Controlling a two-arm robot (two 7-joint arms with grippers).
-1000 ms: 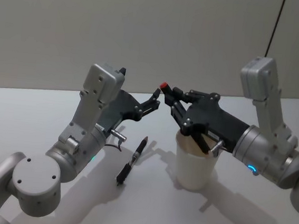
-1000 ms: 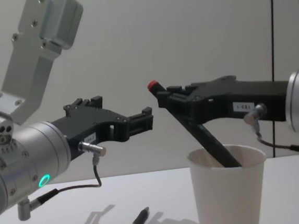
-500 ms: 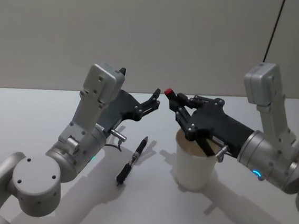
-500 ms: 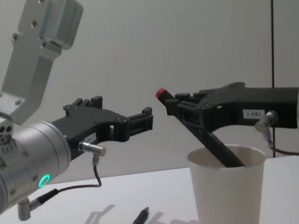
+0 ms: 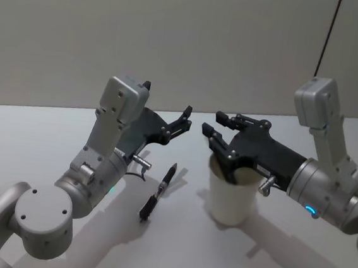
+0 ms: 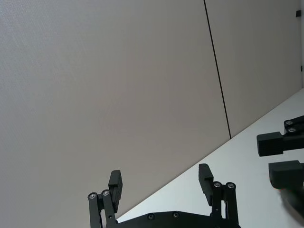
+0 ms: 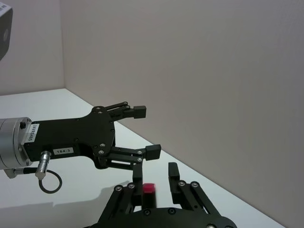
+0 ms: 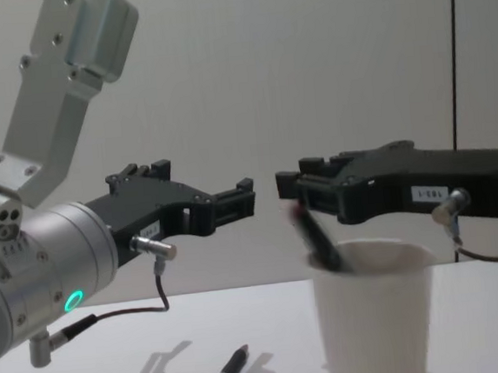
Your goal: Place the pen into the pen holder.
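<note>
Pen point(image 8: 317, 237), dark-bodied with a red end cap, is seen in the chest view leaning steeply, its lower end inside the rolled rim of the pen holder point(image 8: 374, 315), a plain white paper cup tapering towards its base. The red end is uppermost and lies just under the fingers of the right gripper point(image 8: 290, 176). In the right wrist view the red cap point(image 7: 149, 189) is seen between the two black fingers, low down near their roots. The fingers are spread apart on either side of the cap, and no clamping contact with it is seen. Whether the cap brushes either finger cannot be told.

The right gripper point(image 5: 213, 123) is held level, directly over the mouth of the cup point(image 5: 230, 199), with the jaws parted and nothing grasped.

The left gripper point(image 5: 187, 119) is held in the air to the left of the cup, at about the same height as the right gripper and facing it, tips near but apart. Its fingers are likewise spread wide, as shown in the left wrist view point(image 6: 160, 175), and nothing is held between them.

A second, slim black pen point(image 5: 159, 192) lies flat on the white table point(image 5: 26, 138), below the left gripper and well to the left of the cup, touched by neither gripper.
</note>
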